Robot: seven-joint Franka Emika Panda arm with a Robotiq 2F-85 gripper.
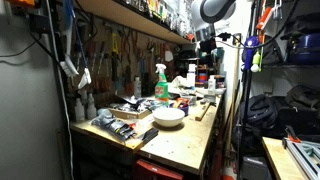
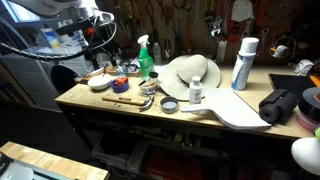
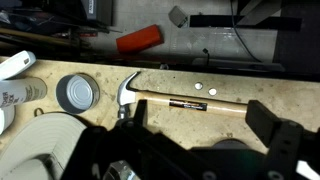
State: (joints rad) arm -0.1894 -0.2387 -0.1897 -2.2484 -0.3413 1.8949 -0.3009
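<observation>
1. Wood-handled hammer (image 3: 185, 102) lies flat on the workbench (image 3: 270, 85) in the wrist view. Its steel head points toward the metal tin (image 3: 78, 93), and its handle runs along the bench edge, near it but not over it.
2. Gripper (image 3: 190, 145) hangs above the bench on the side of the hammer away from that edge. Its jaws are spread wide with nothing between them, and they are clear of the hammer.
3. Between the hammer's handle and the bench edge runs a bare strip of wood, broken only by two small pale bits just beside the handle. Past the handle's end the bench is bare too.
4. The hammer's head end is crowded. The metal tin sits just beside the head, a white bottle (image 3: 10, 98) stands beyond the tin, and a sun hat (image 3: 40, 140) lies near the head on the gripper's side.
5. Across the bench edge from the hammer, lower down, lies an orange object (image 3: 138, 40) among dark clutter. I cannot tell what it is.
6. The gripper's dark body hides the bench on its own side of the hammer. The bottle and hat are cut off by the frame. In the second exterior view the hammer is small but can be made out.
</observation>
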